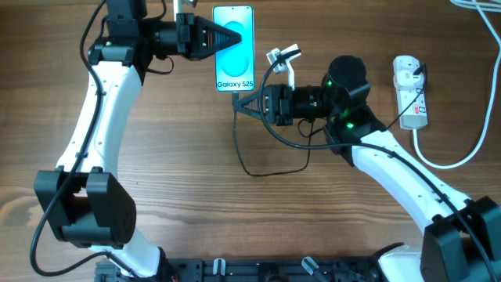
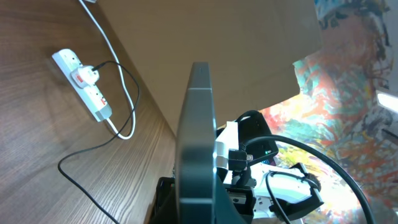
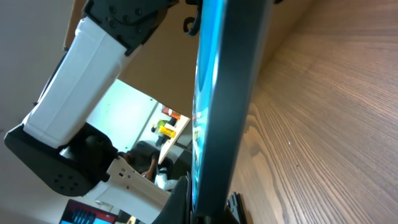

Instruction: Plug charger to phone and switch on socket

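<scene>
1. Phone is held screen-up above the far middle of the wooden surface. Its cyan display is lit and the words "Galaxy S25" sit near its closer end. It is raised well off the wood.
2. Left gripper reaches in from the left along the far end of the phone. Its dark fingers are closed across the phone's thickness, one lying over the screen. In the left wrist view the phone shows edge-on, running straight up the middle of the frame.
3. Right gripper points left, just below the phone's near end. Its fingers are drawn close together and appear pinched on the plug end of the charger. The plug tip is right at the phone's bottom edge. Whether it is seated in the port cannot be told.
4. From there the thin black charger cable drops toward the robot, loops across the wood and turns back under the right arm.
5. Socket lies well to the right of the phone, near the surface's right edge, with its long side running front to back. An adapter is plugged into its far end. A white cord curves away from it. The switch position is too small to read.
</scene>
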Action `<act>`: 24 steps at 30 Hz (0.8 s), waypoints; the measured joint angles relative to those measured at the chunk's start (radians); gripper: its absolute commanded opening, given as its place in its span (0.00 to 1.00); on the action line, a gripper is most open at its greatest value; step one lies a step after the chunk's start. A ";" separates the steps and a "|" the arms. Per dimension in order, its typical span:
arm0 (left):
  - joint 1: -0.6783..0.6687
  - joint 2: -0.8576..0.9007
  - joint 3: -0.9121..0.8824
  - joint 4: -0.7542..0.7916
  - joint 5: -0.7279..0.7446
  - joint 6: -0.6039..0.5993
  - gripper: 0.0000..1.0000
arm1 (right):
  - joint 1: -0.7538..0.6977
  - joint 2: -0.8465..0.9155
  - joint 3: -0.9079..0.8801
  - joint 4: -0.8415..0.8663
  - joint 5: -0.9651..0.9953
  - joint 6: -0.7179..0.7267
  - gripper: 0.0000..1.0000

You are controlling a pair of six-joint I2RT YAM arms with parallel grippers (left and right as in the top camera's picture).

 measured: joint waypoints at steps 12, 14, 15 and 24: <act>-0.009 0.000 0.005 -0.027 -0.018 -0.001 0.04 | -0.024 0.007 -0.006 0.036 -0.027 0.029 0.33; -0.017 0.000 0.005 -0.035 -0.019 0.004 0.04 | -0.049 0.006 0.000 0.018 -0.019 0.015 0.43; -0.019 0.000 0.005 -0.036 -0.016 0.005 0.04 | -0.056 0.006 0.000 -0.006 -0.020 0.001 0.45; -0.009 0.000 0.005 -0.304 -0.195 0.079 0.04 | -0.081 0.006 0.005 -0.108 -0.079 -0.135 0.55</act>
